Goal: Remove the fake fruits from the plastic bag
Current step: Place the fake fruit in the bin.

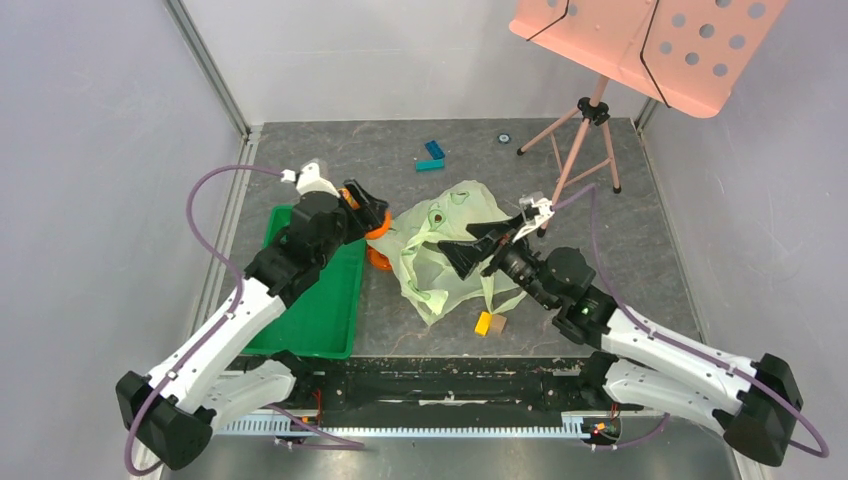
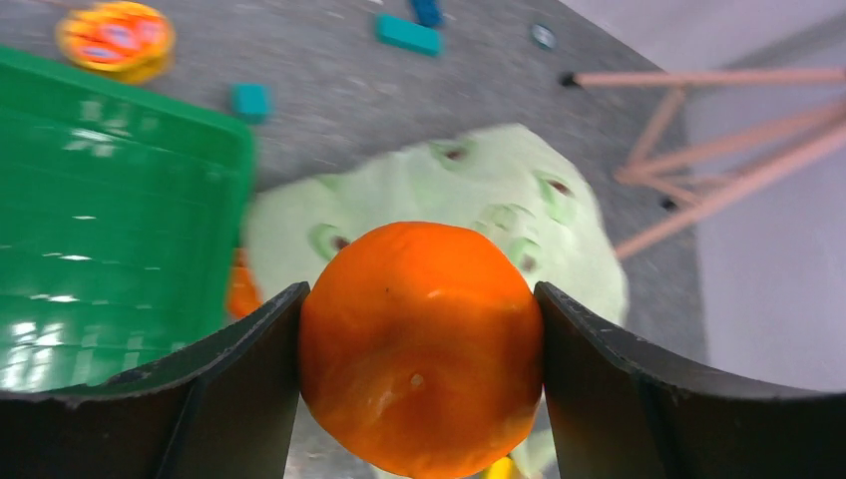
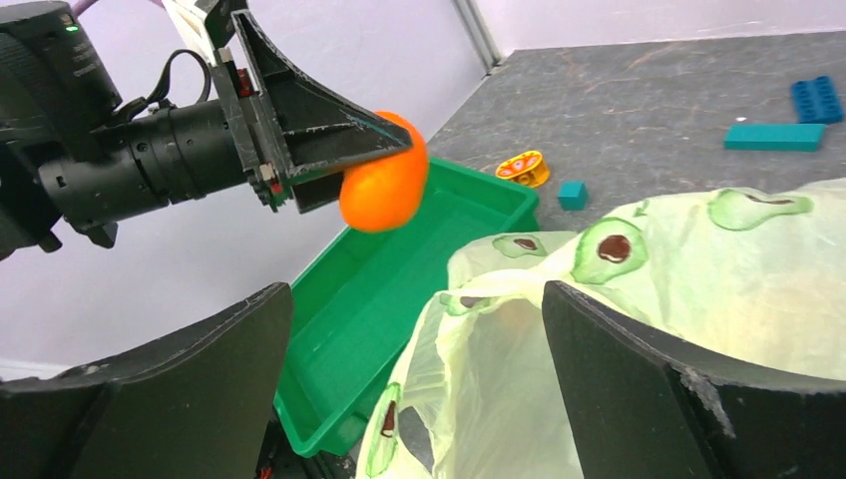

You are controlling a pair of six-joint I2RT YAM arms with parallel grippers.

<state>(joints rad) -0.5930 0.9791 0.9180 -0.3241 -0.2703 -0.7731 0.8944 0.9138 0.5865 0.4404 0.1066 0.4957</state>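
**Gripped orange fruit (image 2: pixel 419 349) hangs clear of plastic bag (image 1: pixel 430 280)**

Squeezed between both black fingers (image 2: pixel 239 369) of the left tool (image 1: pixel 374 214), the round orange fruit fills the wrist camera's view, outside the bag and in the air above the tabletop (image 1: pixel 600 160). Seen from above, it hangs at the 10 o'clock edge of the plastic bag. It is just right of the far right corner of the green tray (image 1: pixel 320 300), which lies at the bag's 9 o'clock. The pale green bag, printed with halved avocados, lies crumpled at the centre of the tabletop. The right tool (image 1: pixel 458 252) reaches in from 4 o'clock with its fingers spread wide and the bag's rumpled edge below them. Whether either finger touches the film cannot be told. Teal blocks (image 1: pixel 432 155) rest at the bag's 12 o'clock and a yellow block (image 1: pixel 483 323) at its 6 o'clock. A pink music stand (image 1: pixel 640 40) is at 2 o'clock.
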